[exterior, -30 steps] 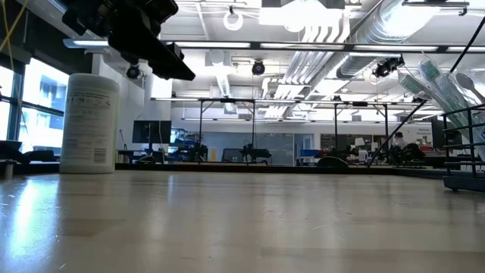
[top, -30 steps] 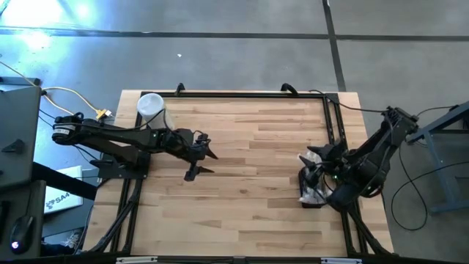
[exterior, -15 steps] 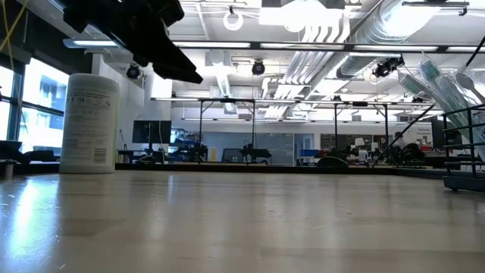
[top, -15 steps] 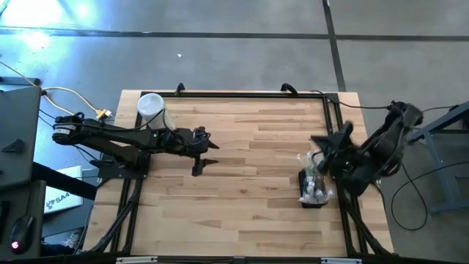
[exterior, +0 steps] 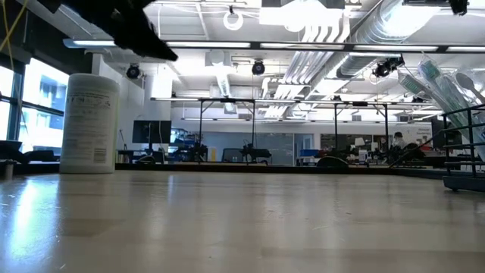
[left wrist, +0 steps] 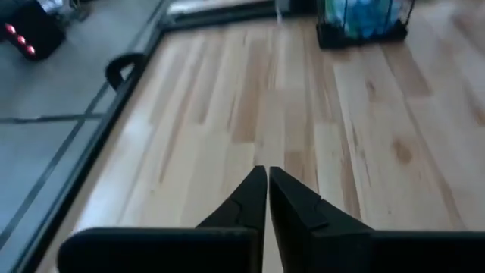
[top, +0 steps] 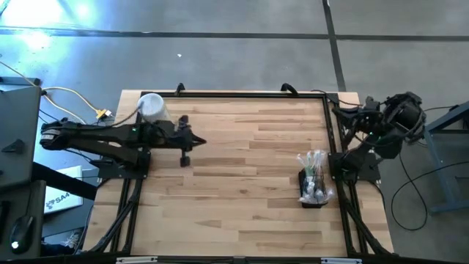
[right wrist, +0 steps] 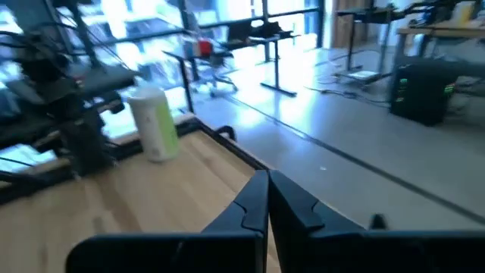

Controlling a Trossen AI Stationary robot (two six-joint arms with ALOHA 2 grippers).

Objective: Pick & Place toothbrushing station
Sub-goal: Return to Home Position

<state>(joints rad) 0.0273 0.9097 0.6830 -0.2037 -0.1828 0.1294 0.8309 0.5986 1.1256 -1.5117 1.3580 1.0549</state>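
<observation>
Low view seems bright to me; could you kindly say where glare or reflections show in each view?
Low view: ceiling lights blaze, and the table mirrors them as a sheen. High view: a glare patch on the floor. Right wrist view: bright windows behind the white canister.

Level view across the pale wooden table top (exterior: pixel 242 227). At the left stands an upright white canister (exterior: pixel 89 123) with a printed label. Above it, the dark end of the left arm (exterior: pixel 125 23) hangs clear of the table. At the right edge is a black wire holder (exterior: pixel 464 182), with clear toothbrushes (exterior: pixel 439 83) leaning leftward out of it. Behind is a lit hall with ceiling ducts (exterior: pixel 394 23).
</observation>
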